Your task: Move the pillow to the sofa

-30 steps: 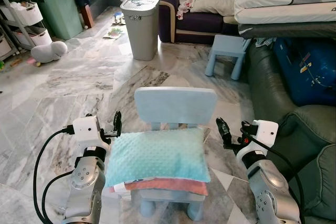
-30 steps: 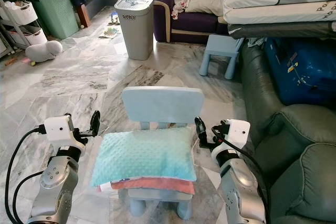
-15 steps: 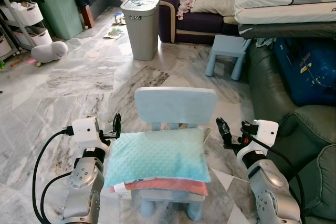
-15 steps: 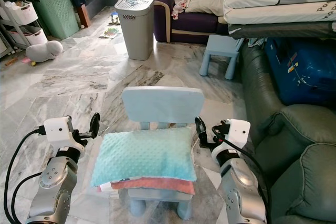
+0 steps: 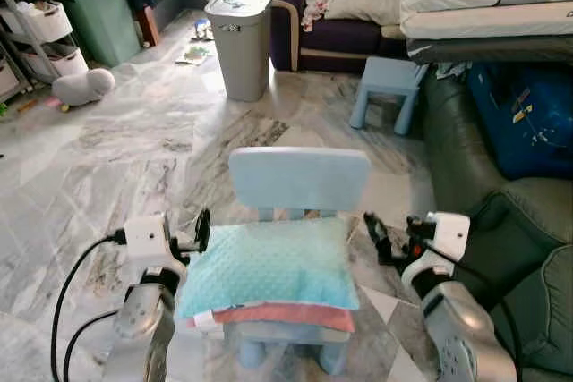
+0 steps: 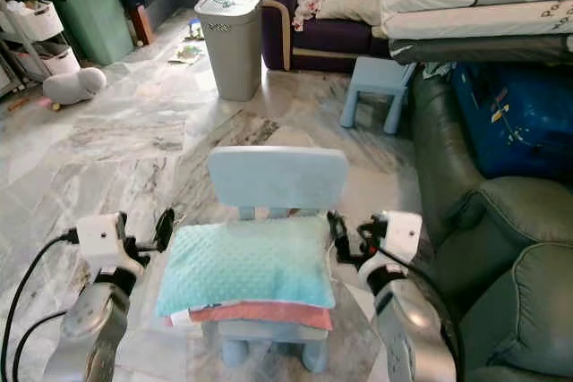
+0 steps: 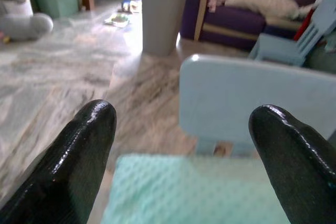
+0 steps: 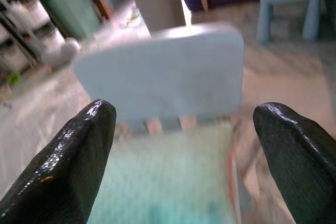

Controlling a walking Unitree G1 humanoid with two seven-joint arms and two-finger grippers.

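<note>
A teal dotted pillow (image 5: 267,265) lies on the seat of a small light-blue chair (image 5: 299,178), on top of a pink cushion (image 5: 286,317). My left gripper (image 5: 200,231) hangs open at the pillow's left edge, and my right gripper (image 5: 374,237) hangs open just off its right edge. Both wrist views look between spread black fingers (image 7: 79,150) (image 8: 79,145) at the pillow (image 7: 199,192) (image 8: 168,182) and the chair back. A dark green leather sofa (image 5: 501,221) stands close on the right.
A grey laundry bin (image 5: 238,42) stands ahead, with a purple sofa (image 5: 340,38) holding clothes behind it. A small blue stool (image 5: 387,87), folded bedding (image 5: 488,2) and a blue case (image 5: 528,114) are at the right. Shelves and a plush toy (image 5: 82,87) sit far left.
Both grippers have dropped slightly lower and closer to the pillow's sides. The pillow and chair have not moved.
</note>
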